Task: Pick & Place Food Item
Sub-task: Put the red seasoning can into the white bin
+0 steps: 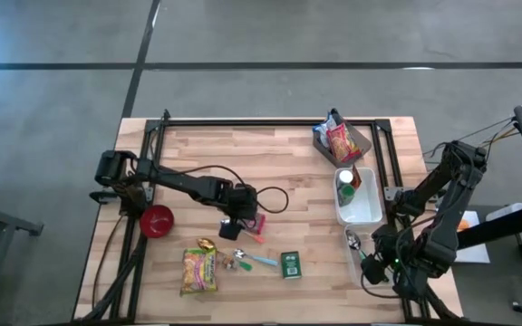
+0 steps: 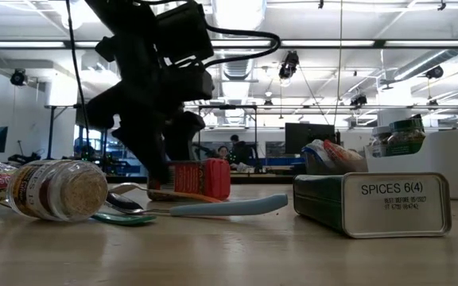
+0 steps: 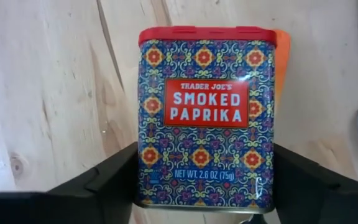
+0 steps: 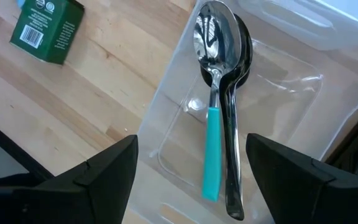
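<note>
Where the low view starts, nearest the camera, a green spice tin [image 2: 372,204] lies on the wooden table [image 2: 229,254], with a small jar [image 2: 58,189] lying on its side to one side and a teal-handled spoon [image 2: 213,208] just behind them. Beyond these, the left gripper [image 2: 169,171] reaches down at a red-lidded smoked paprika tin [image 2: 201,178]. From the left wrist, its two dark fingers [image 3: 114,180] sit close on either side of the tin's lower end, but whether they press on it I cannot tell. From above, this tin [image 1: 246,223] lies near the table's middle, with a red bowl [image 1: 157,220] and a noodle packet [image 1: 199,270] nearby. At the table's right edge, the right gripper [image 1: 381,264] hangs with fingers spread wide over a clear tray [image 4: 179,143] holding two spoons [image 4: 219,99]. Farther back stand a white bin [image 1: 361,210] and a dark container [image 1: 343,140] of snack packets.
</note>
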